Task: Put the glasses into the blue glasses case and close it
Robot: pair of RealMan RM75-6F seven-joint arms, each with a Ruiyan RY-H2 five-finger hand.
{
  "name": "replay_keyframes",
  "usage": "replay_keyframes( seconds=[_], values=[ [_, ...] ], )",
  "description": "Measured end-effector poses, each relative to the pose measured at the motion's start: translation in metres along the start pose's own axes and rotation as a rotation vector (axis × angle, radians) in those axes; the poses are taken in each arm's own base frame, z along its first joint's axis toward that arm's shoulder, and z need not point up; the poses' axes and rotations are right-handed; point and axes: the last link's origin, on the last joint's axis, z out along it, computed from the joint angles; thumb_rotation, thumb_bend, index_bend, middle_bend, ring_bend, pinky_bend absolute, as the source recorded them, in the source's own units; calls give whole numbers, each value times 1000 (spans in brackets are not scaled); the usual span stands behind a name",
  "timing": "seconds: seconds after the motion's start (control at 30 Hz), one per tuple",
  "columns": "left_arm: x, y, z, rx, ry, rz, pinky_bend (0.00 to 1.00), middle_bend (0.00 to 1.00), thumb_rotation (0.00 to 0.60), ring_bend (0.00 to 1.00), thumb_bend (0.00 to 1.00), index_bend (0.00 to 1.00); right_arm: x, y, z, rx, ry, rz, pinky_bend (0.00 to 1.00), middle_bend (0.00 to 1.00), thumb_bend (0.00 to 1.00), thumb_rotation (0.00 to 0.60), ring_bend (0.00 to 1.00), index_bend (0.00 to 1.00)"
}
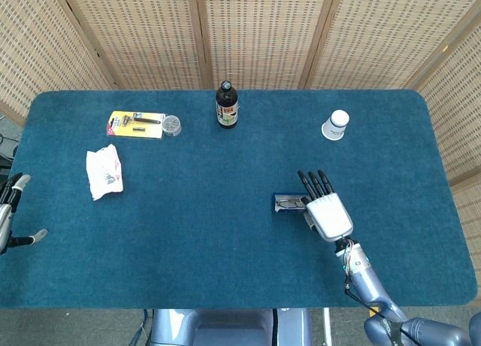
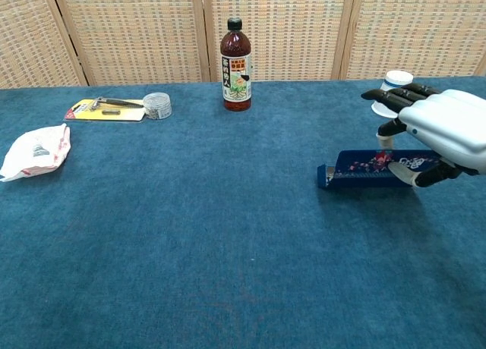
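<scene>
Glasses [image 1: 288, 204] lie inside the blue glasses case [image 2: 372, 169], which is held open above the blue surface [image 1: 225, 226] right of centre. The right hand [image 1: 328, 210] grasps the case's right end, fingers [image 2: 391, 97] stretched out over it and thumb beneath. The left hand [image 1: 9, 209] shows only at the far left edge; it is open.

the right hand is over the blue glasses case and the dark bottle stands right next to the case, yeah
Not quite. The right hand is over the blue glasses case, but the dark bottle stands far off near the table's back edge, as the head view shows.
</scene>
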Motion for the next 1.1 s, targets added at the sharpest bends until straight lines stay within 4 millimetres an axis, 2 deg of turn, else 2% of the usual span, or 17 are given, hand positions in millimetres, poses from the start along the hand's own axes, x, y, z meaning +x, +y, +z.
replay_keyframes(
  seconds=[0.37,0.83,0.87,1.03,1.1],
  values=[
    [-2,1,1,4,-4,8,0,0,600,0,0,0,-16,2,-5,26,-56,-44,24,0,569,600,0,739],
    [-2,0,1,7,-7,3,0,0,600,0,0,0,-28,-1,7,39,-94,-115,24,0,554,600,0,721],
    [-2,0,1,6,-7,3,0,0,600,0,0,0,-28,-1,7,39,-94,-114,24,0,540,600,0,675],
    [-2,0,2,5,-6,2,0,0,600,0,0,0,-27,-2,7,41,-86,-79,24,0,516,600,0,309],
    [-2,0,2,5,-6,2,0,0,600,0,0,0,-25,-3,8,43,-75,-67,24,0,513,600,0,229]
  ],
)
